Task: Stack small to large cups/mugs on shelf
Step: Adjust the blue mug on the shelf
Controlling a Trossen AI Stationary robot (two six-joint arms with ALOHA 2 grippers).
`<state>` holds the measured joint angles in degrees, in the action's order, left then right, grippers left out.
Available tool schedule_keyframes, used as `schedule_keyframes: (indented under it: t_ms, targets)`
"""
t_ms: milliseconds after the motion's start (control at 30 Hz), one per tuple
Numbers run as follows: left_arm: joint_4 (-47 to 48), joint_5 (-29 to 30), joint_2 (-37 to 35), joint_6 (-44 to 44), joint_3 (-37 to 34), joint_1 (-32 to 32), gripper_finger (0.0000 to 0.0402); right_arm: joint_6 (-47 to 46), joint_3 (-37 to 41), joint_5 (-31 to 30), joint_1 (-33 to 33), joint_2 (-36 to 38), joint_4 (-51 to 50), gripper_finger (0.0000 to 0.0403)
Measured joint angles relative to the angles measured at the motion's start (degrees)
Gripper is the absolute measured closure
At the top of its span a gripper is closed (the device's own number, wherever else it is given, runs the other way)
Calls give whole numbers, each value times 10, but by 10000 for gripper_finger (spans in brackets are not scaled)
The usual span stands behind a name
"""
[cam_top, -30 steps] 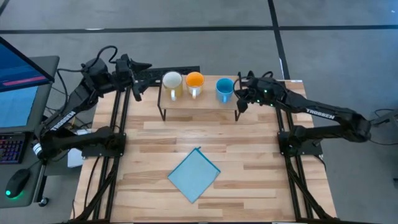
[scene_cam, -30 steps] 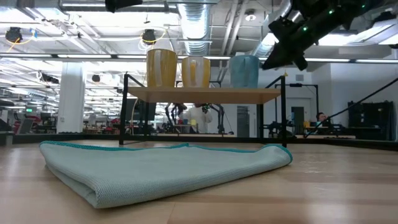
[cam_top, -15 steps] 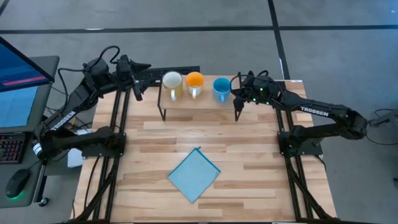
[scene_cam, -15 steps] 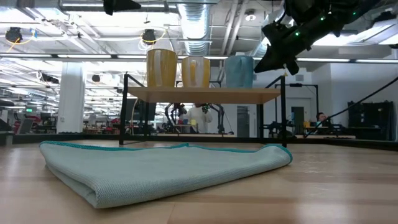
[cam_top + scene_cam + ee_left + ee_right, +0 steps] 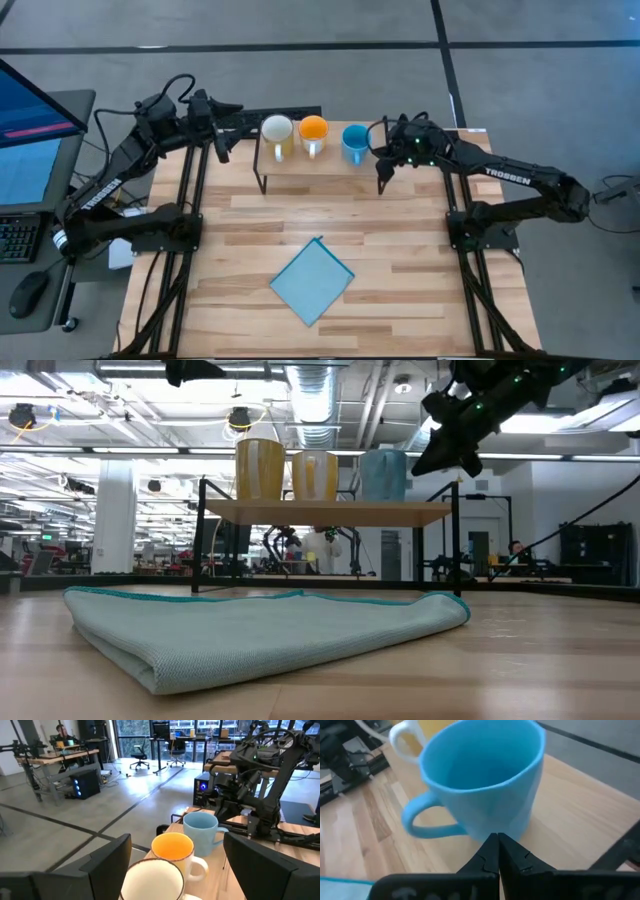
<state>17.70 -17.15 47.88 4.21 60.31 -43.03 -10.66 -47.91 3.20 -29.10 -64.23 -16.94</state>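
Note:
Three mugs stand in a row on the shelf [image 5: 300, 166] at the table's far side: cream [image 5: 276, 132], orange [image 5: 313, 129] and light blue [image 5: 354, 140]. All three are upright on their bases, and the blue one's handle points toward the table's near side. My right gripper [image 5: 376, 152] is shut and slants down at the blue mug [image 5: 480, 775] from the shelf's right end. My left gripper [image 5: 218, 128] hovers open and level just left of the shelf, looking along the row at the cream mug [image 5: 152, 880], apart from it. My right gripper has its shut fingertips [image 5: 492, 851] against the blue mug's outer wall, low down near the base [image 5: 495, 826], on the side facing the table's right edge. The fingers come slanting down from the right. The mug stands upright on the shelf top.
A folded light-blue cloth [image 5: 312, 280] lies flat on the table's near middle, and it fills the foreground of the low view [image 5: 250, 625]. The shelf's thin black legs [image 5: 457, 540] stand under my right gripper. A monitor and keyboard sit beyond the table's left edge.
My right gripper has moved toward the table's left, staying shut, and come against the blue mug. The mug has slid a little left along the shelf top toward the orange mug, still upright. In the last half second the gripper and mug shift slightly further left.

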Motion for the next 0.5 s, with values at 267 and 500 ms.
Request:
schedule_keyframes:
  t_ms: [267, 500]
  targets:
    - [0, 0, 0, 0, 0, 0, 93, 1, -3, 1, 16, 0, -6, 381]
    - [0, 0, 0, -1, 0, 0, 93, 1, -3, 1, 16, 0, 13, 381]
